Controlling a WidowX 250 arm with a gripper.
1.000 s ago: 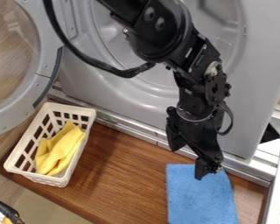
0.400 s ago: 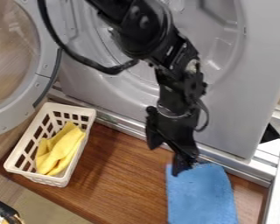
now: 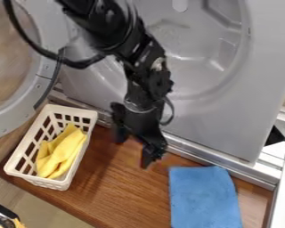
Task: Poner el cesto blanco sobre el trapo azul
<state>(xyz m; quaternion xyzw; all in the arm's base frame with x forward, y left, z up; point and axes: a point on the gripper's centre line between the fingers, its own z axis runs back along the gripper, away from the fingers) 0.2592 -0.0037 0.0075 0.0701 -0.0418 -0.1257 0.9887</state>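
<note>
In the camera view, we see the white basket [image 3: 34, 179] at the left of the wooden surface [image 3: 127, 196], upright, its long sides slanting from lower left to upper right. Its walls are full of rectangular openings, and a crumpled yellow cloth [image 3: 61, 153] lies inside, against the right-hand side. The basket is well apart from the blue cloth [image 3: 204, 198], which lies spread out at the lower right of the surface and runs down to the bottom edge of the view.

Our black arm [image 3: 139, 62] comes in from the top, with a cable [image 3: 79, 64] looping off to its left. The pincer [image 3: 133, 150] hangs down over the surface, between the basket and the blue cloth. It is open, its two tips apart, one lower and further right than the other, and we see nothing gripped in it.

Behind the surface we have the grey front of a machine [image 3: 228, 124], with a metal strip [image 3: 186, 146] along its foot. A round door [image 3: 41, 84] stands open at the upper left. A black and yellow thing [image 3: 2, 216] pokes into the lower left corner; we cannot tell what it is.
</note>
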